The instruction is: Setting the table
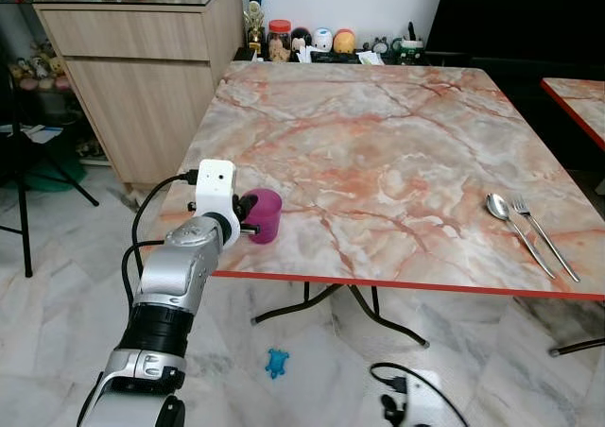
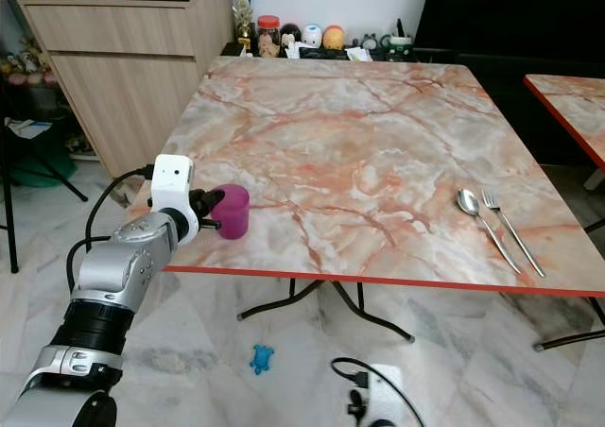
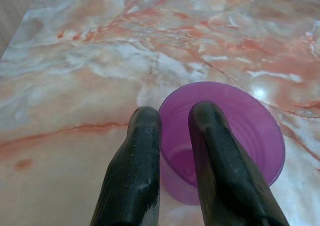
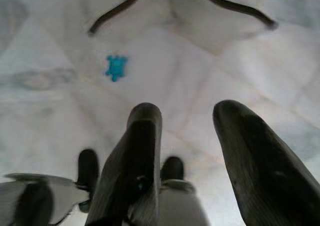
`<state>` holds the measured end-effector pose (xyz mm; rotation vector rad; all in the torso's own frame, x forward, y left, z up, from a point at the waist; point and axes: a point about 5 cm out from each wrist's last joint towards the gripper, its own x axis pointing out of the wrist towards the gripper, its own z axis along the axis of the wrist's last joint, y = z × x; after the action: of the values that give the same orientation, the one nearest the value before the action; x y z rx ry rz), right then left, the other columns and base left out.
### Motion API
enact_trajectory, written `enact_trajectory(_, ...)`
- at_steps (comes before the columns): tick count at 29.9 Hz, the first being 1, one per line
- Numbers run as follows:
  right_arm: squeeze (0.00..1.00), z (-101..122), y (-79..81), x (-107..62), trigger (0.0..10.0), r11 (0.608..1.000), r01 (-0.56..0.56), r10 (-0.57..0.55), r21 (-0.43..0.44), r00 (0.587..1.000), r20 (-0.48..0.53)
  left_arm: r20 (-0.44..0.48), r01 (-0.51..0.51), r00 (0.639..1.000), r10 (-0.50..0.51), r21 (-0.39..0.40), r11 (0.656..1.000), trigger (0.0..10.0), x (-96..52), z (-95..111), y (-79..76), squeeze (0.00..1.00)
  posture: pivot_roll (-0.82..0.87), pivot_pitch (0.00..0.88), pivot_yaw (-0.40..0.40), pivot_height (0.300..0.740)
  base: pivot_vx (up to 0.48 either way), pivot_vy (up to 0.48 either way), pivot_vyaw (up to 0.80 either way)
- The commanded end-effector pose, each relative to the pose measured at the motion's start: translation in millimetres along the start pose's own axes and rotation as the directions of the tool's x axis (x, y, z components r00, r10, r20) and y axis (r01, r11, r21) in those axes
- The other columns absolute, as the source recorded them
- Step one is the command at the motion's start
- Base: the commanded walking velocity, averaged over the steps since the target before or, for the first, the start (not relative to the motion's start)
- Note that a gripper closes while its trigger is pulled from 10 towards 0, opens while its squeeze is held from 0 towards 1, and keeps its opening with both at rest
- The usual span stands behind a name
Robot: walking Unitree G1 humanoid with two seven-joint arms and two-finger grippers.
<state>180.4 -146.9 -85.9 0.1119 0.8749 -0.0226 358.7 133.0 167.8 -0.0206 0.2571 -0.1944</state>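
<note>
Nearest, the left gripper [image 3: 172, 136] pinches the near wall of the purple cup [image 3: 235, 131] — one finger inside, one outside — hiding part of its rim; what shows of the inside looks empty. It stands upright at the marble table's [image 1: 378, 144] near left corner, well apart from the spoon [image 1: 503, 215] and fork [image 1: 544, 233] near the right edge. Hanging idle over the floor, the right gripper [image 4: 187, 121] has its fingers spread.

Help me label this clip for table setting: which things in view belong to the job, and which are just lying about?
Belongs to the job:
purple cup, held by the left gripper
spoon
fork
table

Lying about:
blue toy on the floor
jars and figurines behind the table
</note>
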Motion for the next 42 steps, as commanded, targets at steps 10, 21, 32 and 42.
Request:
enact_trajectory(10,0.0,5.9,28.7,3.7,10.0,1.0,-0.003,0.003,-0.027,1.0,-0.02,-0.039,0.023,0.999,-0.022,0.021,1.0,10.0,1.3,-1.4,-5.3,0.0,0.19,0.0,-0.044,0.74,0.0,0.0,0.0)
enact_trajectory(21,0.0,10.8,35.5,4.8,10.0,1.0,-0.005,0.004,-0.029,1.0,-0.007,-0.072,0.046,0.996,-0.043,0.049,0.998,8.0,1.0,-5.6,-7.7,0.0,0.19,0.0,-0.042,0.74,0.0,0.0,0.0)
enact_trajectory(32,0.0,9.5,29.5,4.4,10.0,1.0,-0.003,0.003,-0.023,1.0,-0.006,-0.073,0.05,0.996,-0.046,0.057,0.997,0.0,0.7,-5.8,-7.6,0.0,0.19,0.0,-0.044,0.74,0.0,0.0,0.0)
enact_trajectory(42,0.0,27.1,17.3,8.2,10.0,1.0,0.001,-0.001,-0.017,1.0,0.028,-0.069,0.055,0.996,-0.05,0.06,0.997,0.0,0.1,-5.6,-7.2,0.0,0.19,0.0,-0.045,0.74,0.0,0.0,0.0)
